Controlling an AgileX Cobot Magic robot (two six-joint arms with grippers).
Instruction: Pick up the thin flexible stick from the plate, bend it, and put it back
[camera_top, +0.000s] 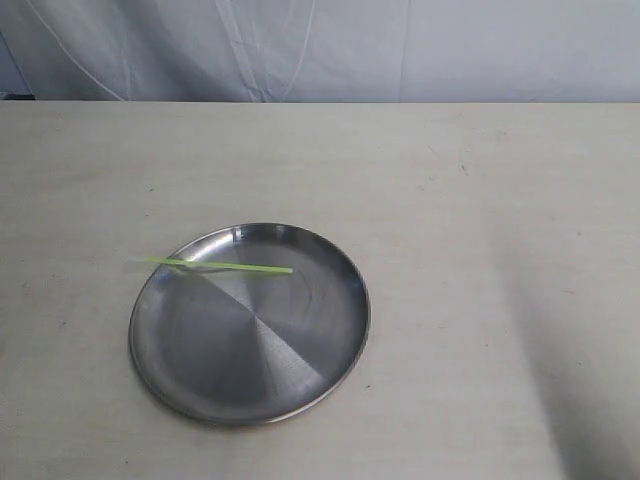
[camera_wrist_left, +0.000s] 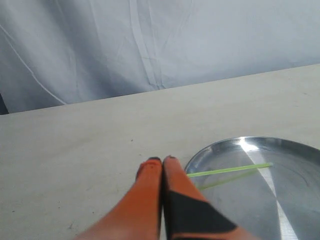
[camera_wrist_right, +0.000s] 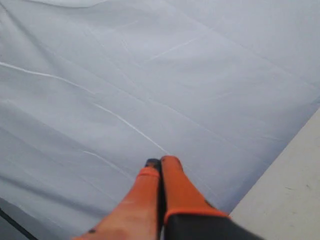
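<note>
The steel plate (camera_top: 250, 380) lies on the table, left of the middle. Across its far part rests the thin lime-green stick (camera_top: 215, 266), straight, with its left end poking out over the rim. In the left wrist view my left gripper (camera_wrist_left: 163, 160) is shut and empty, its orange fingertips close to the plate's rim (camera_wrist_left: 200, 156) and to the near end of the stick (camera_wrist_left: 230, 170). My right gripper (camera_wrist_right: 161, 161) is shut and empty, pointing at the white backdrop. Neither gripper shows in the exterior view.
A pale wooden table (camera_top: 480, 250) carries the plate. A white cloth backdrop (camera_top: 320, 45) hangs behind its far edge. A corner of the table (camera_wrist_right: 295, 190) shows in the right wrist view.
</note>
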